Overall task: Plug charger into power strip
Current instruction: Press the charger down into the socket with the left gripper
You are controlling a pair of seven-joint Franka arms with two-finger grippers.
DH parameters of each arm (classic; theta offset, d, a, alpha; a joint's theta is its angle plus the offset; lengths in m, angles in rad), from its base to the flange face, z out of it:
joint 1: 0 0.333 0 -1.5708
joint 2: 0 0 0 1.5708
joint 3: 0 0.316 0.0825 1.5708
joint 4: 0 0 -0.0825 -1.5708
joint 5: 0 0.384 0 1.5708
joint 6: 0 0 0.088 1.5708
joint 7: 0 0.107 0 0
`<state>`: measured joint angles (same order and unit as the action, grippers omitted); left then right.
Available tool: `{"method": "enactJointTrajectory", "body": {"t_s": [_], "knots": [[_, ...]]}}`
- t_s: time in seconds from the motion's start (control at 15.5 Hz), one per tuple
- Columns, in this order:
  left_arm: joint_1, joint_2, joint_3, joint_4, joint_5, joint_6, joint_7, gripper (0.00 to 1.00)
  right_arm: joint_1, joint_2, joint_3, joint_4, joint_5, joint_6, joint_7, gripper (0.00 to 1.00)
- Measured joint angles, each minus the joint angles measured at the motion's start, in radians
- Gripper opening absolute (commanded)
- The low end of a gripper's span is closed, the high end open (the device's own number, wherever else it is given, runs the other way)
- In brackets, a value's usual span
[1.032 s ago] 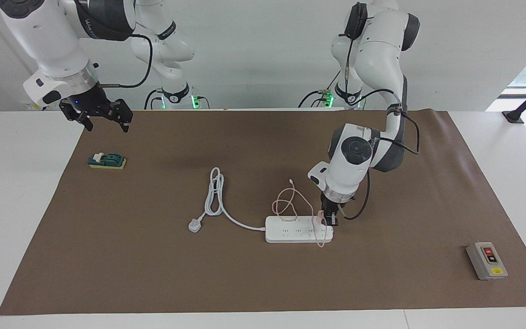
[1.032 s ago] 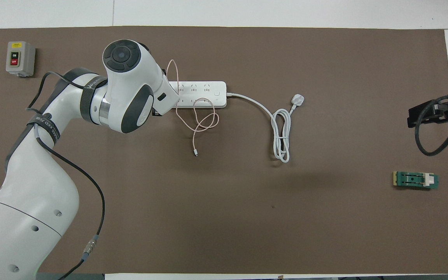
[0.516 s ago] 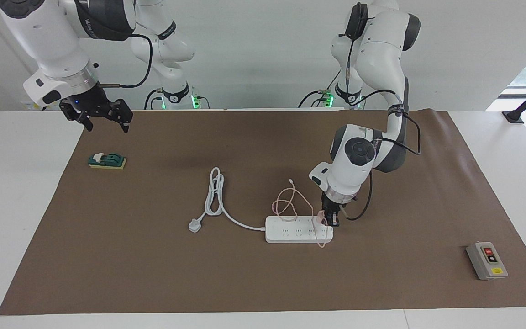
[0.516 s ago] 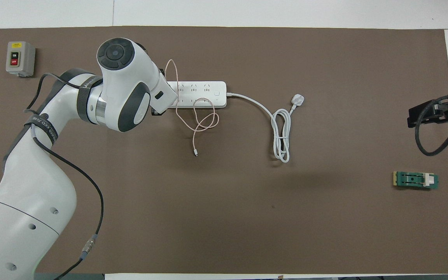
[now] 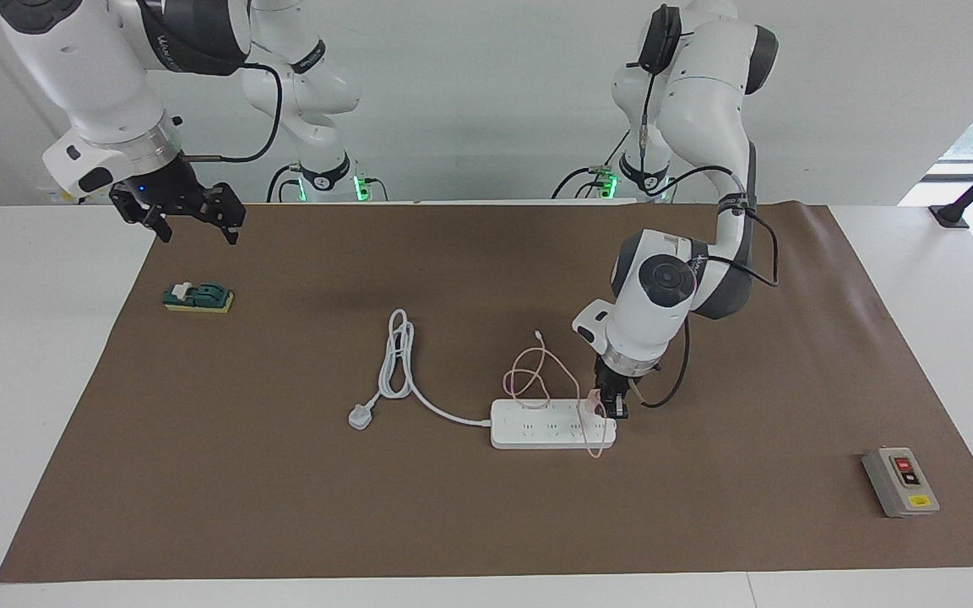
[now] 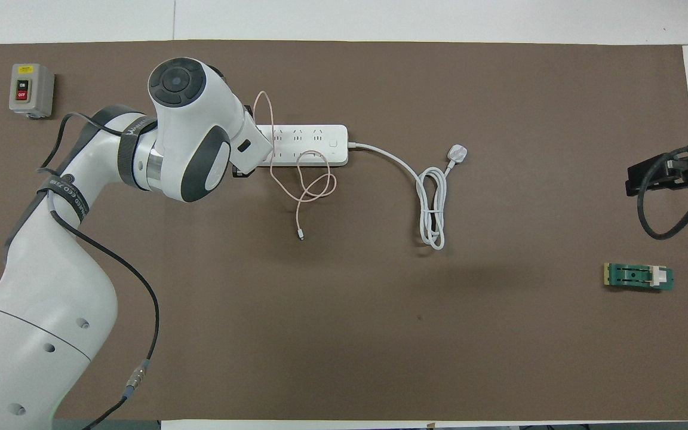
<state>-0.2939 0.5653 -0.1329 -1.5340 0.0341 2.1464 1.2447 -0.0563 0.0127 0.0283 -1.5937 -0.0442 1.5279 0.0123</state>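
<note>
The long white power strip (image 5: pixel 550 425) (image 6: pixel 308 143) lies flat mid-table. At its end toward the left arm, my left gripper (image 5: pixel 613 407) points straight down, shut on the small pink charger (image 5: pixel 594 397), which sits on the strip's top at that end. The charger's thin pink cable (image 5: pixel 529 380) (image 6: pixel 302 185) loops across the strip and onto the mat. From overhead the left arm's wrist hides the charger and the fingertips. My right gripper (image 5: pixel 187 218) (image 6: pixel 648 176) hangs open and holds nothing, over the mat's edge at the right arm's end, where that arm waits.
The strip's thick white cord runs to a coiled bundle and a white three-pin plug (image 5: pixel 360 416) (image 6: pixel 458 153). A grey box with red and black buttons (image 5: pixel 900 481) (image 6: pixel 30 89) stands at the left arm's end. A green block (image 5: pixel 198 297) (image 6: pixel 638 277) lies below the right gripper.
The left arm's wrist has not moved, and its gripper stays at the strip's end with the charger. The right arm has not moved.
</note>
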Motion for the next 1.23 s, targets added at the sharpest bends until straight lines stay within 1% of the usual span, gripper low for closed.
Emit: {"method": "enactJointTrajectory", "body": {"t_s": [0.19,0.26,0.39,0.52,0.58,0.77,0.84,0.9,1.03,1.16,1.23], "knots": [[0.0,0.0,0.0,0.0,0.0,0.0,0.0,0.0,0.0,0.0,0.0,0.0,0.0,0.0,0.0,1.0],[0.0,0.0,0.0,0.001,0.0,0.0,0.0,0.03,0.0,0.0,0.0,0.0,0.0,0.0,0.0,1.0],[0.0,0.001,0.0,0.002,0.0,-0.001,0.0,0.18,0.0,0.0,0.0,0.0,0.0,0.0,0.0,1.0],[0.0,0.001,0.0,0.003,0.0,-0.002,0.0,0.19,0.0,0.0,0.0,0.0,0.0,0.0,0.0,1.0],[0.0,0.002,0.0,0.004,0.0,-0.002,0.0,0.25,0.0,0.0,0.0,0.0,0.0,0.0,0.0,1.0],[0.0,0.002,0.0,0.005,0.0,-0.003,0.0,0.25,0.0,0.0,0.0,0.0,0.0,0.0,0.0,1.0],[0.0,0.002,0.0,0.005,0.0,-0.004,0.0,0.44,0.0,0.0,0.0,0.0,0.0,0.0,0.0,1.0],[0.0,0.002,0.0,0.006,0.0,-0.004,0.0,0.48,0.0,0.0,0.0,0.0,0.0,0.0,0.0,1.0],[0.0,0.006,0.0,0.016,0.0,-0.001,0.0,0.49,0.0,0.0,0.0,0.0,0.0,0.0,0.0,1.0],[0.0,0.011,0.0,0.027,0.0,-0.002,0.001,0.6,0.0,0.0,0.0,0.0,0.0,0.0,0.0,1.0],[0.0,0.013,-0.001,0.03,0.0,-0.001,0.001,0.61,0.0,0.0,0.0,0.0,0.0,0.0,0.0,1.0]]}}
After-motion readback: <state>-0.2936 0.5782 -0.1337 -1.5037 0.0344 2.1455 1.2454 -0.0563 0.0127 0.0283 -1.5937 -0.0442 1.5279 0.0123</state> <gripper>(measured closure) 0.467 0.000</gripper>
